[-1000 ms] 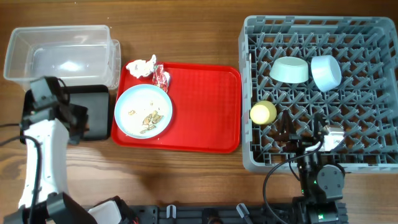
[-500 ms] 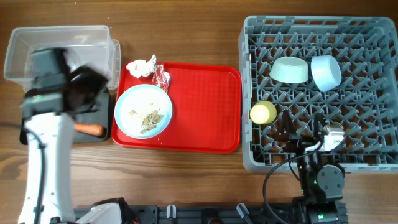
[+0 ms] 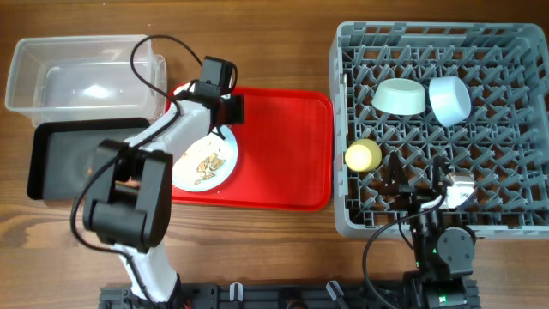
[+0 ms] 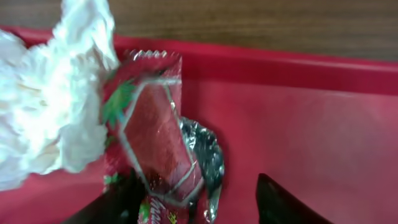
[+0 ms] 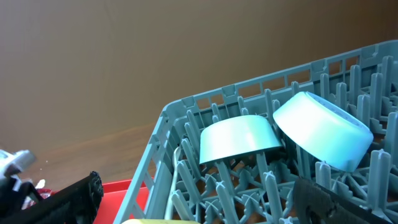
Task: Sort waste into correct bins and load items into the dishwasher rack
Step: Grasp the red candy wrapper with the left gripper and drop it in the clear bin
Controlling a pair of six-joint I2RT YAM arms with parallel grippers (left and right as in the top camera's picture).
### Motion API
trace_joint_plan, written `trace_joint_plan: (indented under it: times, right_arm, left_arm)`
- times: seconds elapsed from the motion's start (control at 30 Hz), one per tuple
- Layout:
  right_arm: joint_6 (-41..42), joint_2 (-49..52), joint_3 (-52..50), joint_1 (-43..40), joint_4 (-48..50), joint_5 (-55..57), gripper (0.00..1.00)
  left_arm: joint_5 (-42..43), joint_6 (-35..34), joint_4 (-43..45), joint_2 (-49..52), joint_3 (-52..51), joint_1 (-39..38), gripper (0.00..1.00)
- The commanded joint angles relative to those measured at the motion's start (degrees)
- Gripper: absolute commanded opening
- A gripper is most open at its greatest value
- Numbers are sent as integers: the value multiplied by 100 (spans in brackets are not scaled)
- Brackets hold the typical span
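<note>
My left gripper (image 3: 225, 103) is open, low over the back left corner of the red tray. In the left wrist view its fingers (image 4: 199, 208) straddle the red-and-white wrapper (image 4: 158, 137), with the crumpled white napkin (image 4: 50, 106) just to its left. The white plate (image 3: 206, 163) with beige scraps (image 3: 204, 163) lies on the tray, partly under my arm. The carrot is hidden. My right gripper (image 3: 420, 184) is open and empty over the front of the grey rack (image 3: 515, 51). Its fingers (image 5: 199, 205) face the green dish (image 5: 239, 140) and blue bowl (image 5: 323, 134).
The clear tub (image 3: 86, 73) stands at the back left, with the black tray (image 3: 64, 159) in front of it. The red tray (image 3: 283, 146) lies in the middle. The yellow cup (image 3: 362, 155) sits at the rack's left edge.
My left arm swung from over the black tray to the red tray's back left corner, leaving the carrot in the black tray. The right arm has not moved.
</note>
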Motion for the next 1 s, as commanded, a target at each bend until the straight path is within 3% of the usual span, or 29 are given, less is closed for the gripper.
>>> trace_joint_plan:
  times: [0.0, 0.03, 0.1, 0.23, 0.37, 0.4, 0.43, 0.53, 0.73, 0.97]
  right_arm:
    - [44, -22, -7, -13, 26, -96, 100]
    - [44, -22, -7, -13, 26, -96, 100]
    - [44, -22, -7, -13, 26, -96, 100]
    - [42, -22, -7, -13, 26, -96, 100]
    - [42, -22, -7, -13, 26, -96, 100]
    - [44, -22, -7, -13, 26, -96, 100]
    - [42, -22, -7, -13, 26, -96, 100]
    - [44, -22, -7, -13, 26, -96, 100]
    - [44, -22, -7, -13, 26, -96, 100]
    - [42, -22, -7, -13, 26, -96, 100]
  left_arm:
    - [-26, -105, 79, 170, -13, -31, 36]
    - [105, -210, 149, 133, -2, -31, 22]
    - [588, -352, 234, 50, 105, -31, 6]
    - [1434, -503, 192, -313, 629, -31, 4]
    - [1097, -494, -197, -831, 990, -13, 4]
    - [793, -483, -313, -916, 992, -13, 14]
    - [262, -389, -540, -931, 992, -13, 40]
    - [-372, -179, -844, -608, 820, 9, 61]
    - [-358, 7, -774, 289, 750, 35, 66]
    - [-529, 20, -560, 533, 750, 140, 69]
